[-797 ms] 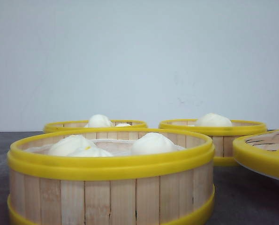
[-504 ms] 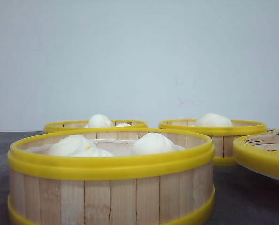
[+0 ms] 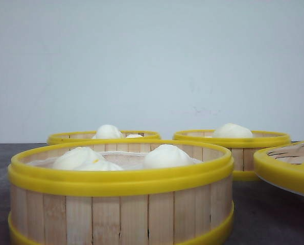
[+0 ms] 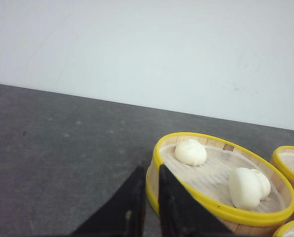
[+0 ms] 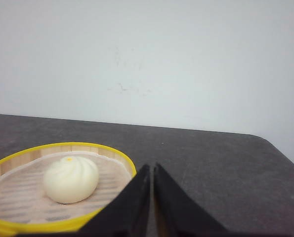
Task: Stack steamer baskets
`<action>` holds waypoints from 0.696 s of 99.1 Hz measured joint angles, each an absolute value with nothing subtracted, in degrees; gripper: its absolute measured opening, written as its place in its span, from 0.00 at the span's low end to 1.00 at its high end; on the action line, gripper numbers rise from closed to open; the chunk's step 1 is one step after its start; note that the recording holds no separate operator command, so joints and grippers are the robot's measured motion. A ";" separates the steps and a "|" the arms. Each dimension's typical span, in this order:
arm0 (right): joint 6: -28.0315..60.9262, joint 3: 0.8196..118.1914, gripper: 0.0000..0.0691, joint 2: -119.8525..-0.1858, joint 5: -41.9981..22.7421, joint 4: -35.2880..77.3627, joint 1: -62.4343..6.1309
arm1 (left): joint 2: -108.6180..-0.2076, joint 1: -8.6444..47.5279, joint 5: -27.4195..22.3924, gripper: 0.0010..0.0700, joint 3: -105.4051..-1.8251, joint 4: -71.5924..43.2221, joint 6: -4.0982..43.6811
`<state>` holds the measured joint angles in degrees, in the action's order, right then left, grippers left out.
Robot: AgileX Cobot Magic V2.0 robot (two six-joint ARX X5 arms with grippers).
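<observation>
Front view: three steamer baskets on the dark table (image 3: pixel 254 214). The nearest steamer basket (image 3: pixel 121 204) fills the lower left of the frame with white buns (image 3: pixel 164 156) inside. Two more sit behind it, the back left basket (image 3: pixel 70 137) and the back right basket (image 3: pixel 243 148), each with buns too. A woven lid (image 3: pixel 289 166) pokes in at the right edge.

Left gripper (image 4: pixel 150 207) has its jaws nearly closed, holding nothing, just beside a basket's rim. Right gripper (image 5: pixel 151 197) is the same, jaws pinched together and empty, next to a one-bun basket.
</observation>
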<state>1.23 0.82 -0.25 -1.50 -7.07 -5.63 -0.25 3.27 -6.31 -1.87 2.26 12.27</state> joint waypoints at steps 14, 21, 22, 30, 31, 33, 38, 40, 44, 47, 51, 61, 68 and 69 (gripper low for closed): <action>1.21 0.82 0.01 -0.25 -1.50 -7.07 -5.63 | -0.25 3.27 -6.31 0.02 -1.87 2.26 12.27; 1.21 0.82 0.01 -0.25 -1.50 -7.07 -5.63 | -0.25 3.27 -6.31 0.02 -1.87 2.26 12.27; 1.21 0.82 0.01 -0.25 -1.50 -7.07 -5.63 | -0.25 3.27 -6.28 0.02 -1.87 2.26 12.27; 1.21 0.82 0.01 -0.25 -1.50 -7.07 -5.63 | -0.25 3.27 -6.28 0.02 -1.87 2.26 12.27; 1.21 0.82 0.01 -0.25 -1.50 -7.07 -5.63 | -0.25 3.27 -6.28 0.02 -1.87 2.26 12.27; 1.21 0.82 0.01 -0.25 -1.50 -7.07 -5.63 | -0.25 3.27 -6.31 0.02 -1.87 2.28 12.32; 1.15 0.82 0.01 -0.25 -1.50 -7.07 -5.63 | -0.25 3.27 -6.31 0.02 -1.87 2.28 12.67; 1.13 0.82 0.01 -0.25 -1.48 -7.07 -5.63 | -0.25 3.27 -6.31 0.02 -1.87 2.31 12.80; 0.97 0.82 0.01 -0.25 -1.34 -7.09 -5.63 | -0.25 3.27 -6.37 0.02 -1.87 2.37 13.39; 0.60 0.82 0.01 -0.25 -1.15 -7.09 -5.63 | -0.25 3.27 -6.37 0.02 -1.87 2.37 14.41; -0.34 0.82 0.01 -0.25 -1.04 -7.09 -5.63 | -0.25 3.27 -6.57 0.02 -1.87 2.37 16.58; -3.60 0.82 0.01 -0.25 -1.04 -7.14 -5.63 | -0.25 3.27 -7.66 0.02 -1.87 2.37 24.88; -7.01 0.82 0.01 -0.25 -1.04 -8.10 -5.63 | -0.25 3.27 -7.66 0.02 -1.87 2.52 29.74; -7.60 0.82 0.01 -0.25 -1.04 -8.32 -5.63 | -0.25 3.27 -7.66 0.02 -1.87 2.63 30.33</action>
